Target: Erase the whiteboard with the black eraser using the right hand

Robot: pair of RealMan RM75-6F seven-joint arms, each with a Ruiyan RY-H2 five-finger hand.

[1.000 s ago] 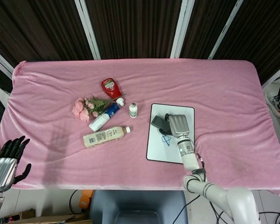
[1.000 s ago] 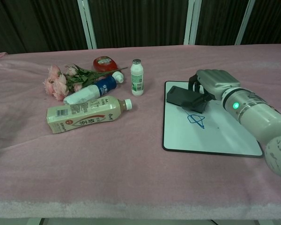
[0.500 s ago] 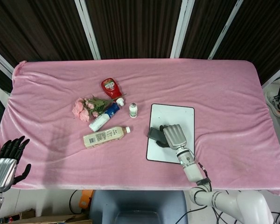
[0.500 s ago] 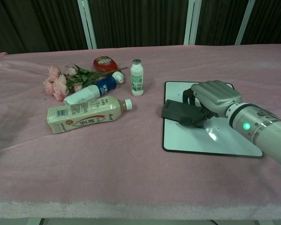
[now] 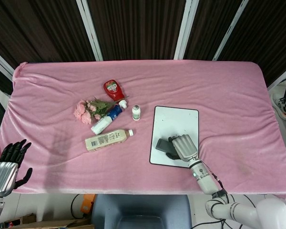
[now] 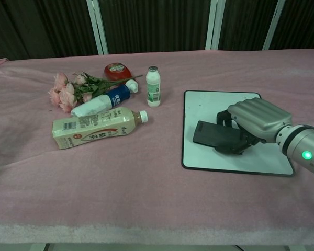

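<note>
The white whiteboard (image 5: 175,122) (image 6: 220,104) with a black rim lies on the pink cloth right of centre, and no drawing shows on its bare surface. My right hand (image 5: 184,146) (image 6: 259,119) holds the black eraser (image 5: 163,146) (image 6: 213,135) flat against the board's near left part. The eraser sticks out to the left of the fingers. My left hand (image 5: 9,160) hangs off the table's near left corner, fingers spread and holding nothing; the chest view does not show it.
Left of the board lie a beige drink bottle (image 5: 107,139) (image 6: 94,127), a blue-and-white bottle (image 5: 106,119) (image 6: 102,103), pink flowers (image 5: 87,109) (image 6: 68,90), a red ketchup bottle (image 5: 114,90) (image 6: 115,70) and a small upright white bottle (image 5: 136,112) (image 6: 153,86).
My right hand has dragged the eraser down the board toward its near edge. The blue drawing seen a second ago is gone. The left hand has not moved.
</note>
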